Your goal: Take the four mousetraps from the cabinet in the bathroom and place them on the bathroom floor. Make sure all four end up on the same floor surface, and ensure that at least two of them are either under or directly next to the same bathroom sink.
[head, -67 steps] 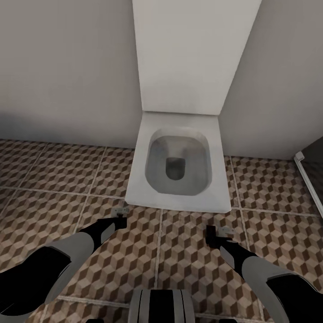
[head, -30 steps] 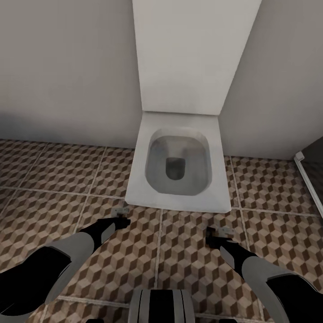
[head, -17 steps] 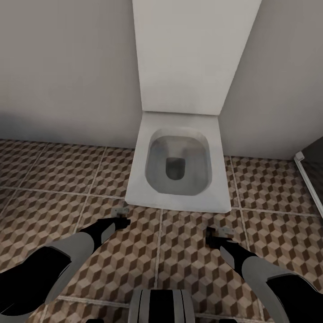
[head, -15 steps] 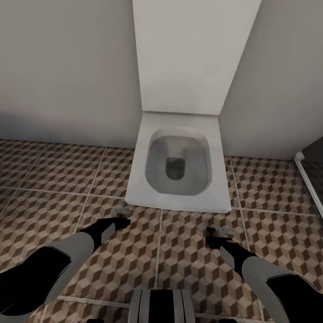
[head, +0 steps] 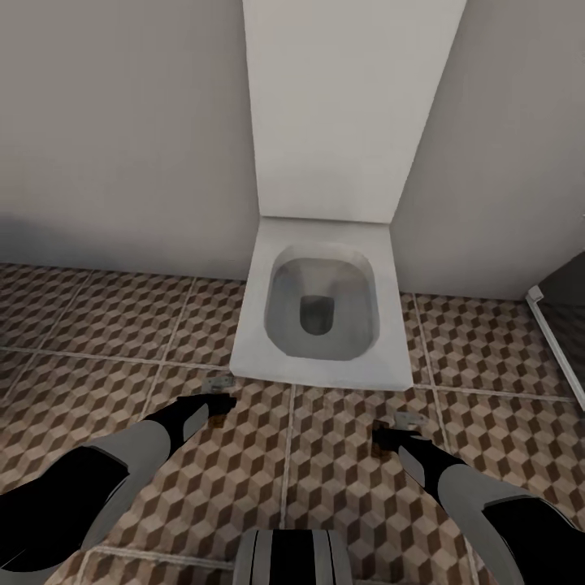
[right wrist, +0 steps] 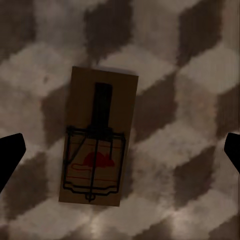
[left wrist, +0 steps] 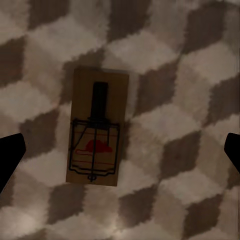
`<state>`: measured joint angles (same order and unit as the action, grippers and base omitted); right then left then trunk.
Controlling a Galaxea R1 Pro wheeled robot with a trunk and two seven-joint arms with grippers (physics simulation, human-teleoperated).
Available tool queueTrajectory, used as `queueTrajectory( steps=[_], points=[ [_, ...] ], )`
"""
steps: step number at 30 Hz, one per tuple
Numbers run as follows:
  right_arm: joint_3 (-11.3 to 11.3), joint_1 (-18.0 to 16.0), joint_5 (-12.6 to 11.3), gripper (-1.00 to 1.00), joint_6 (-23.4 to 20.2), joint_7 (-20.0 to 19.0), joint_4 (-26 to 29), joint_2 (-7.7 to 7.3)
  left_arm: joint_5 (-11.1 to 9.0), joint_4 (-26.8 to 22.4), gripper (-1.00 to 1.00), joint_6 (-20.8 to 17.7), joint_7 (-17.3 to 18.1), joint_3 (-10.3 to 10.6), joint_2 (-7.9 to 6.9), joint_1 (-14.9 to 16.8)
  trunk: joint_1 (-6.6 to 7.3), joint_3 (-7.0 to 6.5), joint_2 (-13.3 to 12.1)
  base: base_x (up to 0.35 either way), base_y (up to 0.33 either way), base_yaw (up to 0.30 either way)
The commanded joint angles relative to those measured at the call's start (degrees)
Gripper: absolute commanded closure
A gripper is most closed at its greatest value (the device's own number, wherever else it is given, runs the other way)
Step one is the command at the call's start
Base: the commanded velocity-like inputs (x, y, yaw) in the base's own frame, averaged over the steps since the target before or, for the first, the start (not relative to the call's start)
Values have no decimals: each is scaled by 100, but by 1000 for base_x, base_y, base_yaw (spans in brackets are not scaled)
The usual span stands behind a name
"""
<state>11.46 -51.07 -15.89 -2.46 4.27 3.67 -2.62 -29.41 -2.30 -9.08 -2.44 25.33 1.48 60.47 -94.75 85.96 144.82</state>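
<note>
Left arm: reaches forward and down, gripper [head: 218, 402] spread wide, nothing held.
Right arm: likewise, gripper [head: 388, 435] spread wide, nothing held.

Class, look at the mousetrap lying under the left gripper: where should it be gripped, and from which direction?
Grip the mousetrap across its long wooden edges, coming straight down from above. It lies flat on the bathroom floor, and the open left gripper is still well above it.
</note>
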Motion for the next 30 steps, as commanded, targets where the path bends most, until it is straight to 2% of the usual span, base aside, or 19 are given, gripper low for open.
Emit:
queueTrajectory(
  steps=[1, 16, 30],
  points=[
    [49, 1, -51, -100, -26, 21, 12, -1, -56, -12, -100, -30, -25, 48, -1, 0, 1, 3, 1, 0, 0, 0],
    [49, 1, -52, -100, -26, 21, 11, -1, -56, -8, -100, -28, -28, 48, 4, 0, 1, 3, 1, -26, 0, 0],
    [49, 1, -50, -100, -26, 21, 11, -1, -56, -7, -100, -31, -28, 50, 9, 0, 1, 3, 1, -261, 0, 0]
  ],
)
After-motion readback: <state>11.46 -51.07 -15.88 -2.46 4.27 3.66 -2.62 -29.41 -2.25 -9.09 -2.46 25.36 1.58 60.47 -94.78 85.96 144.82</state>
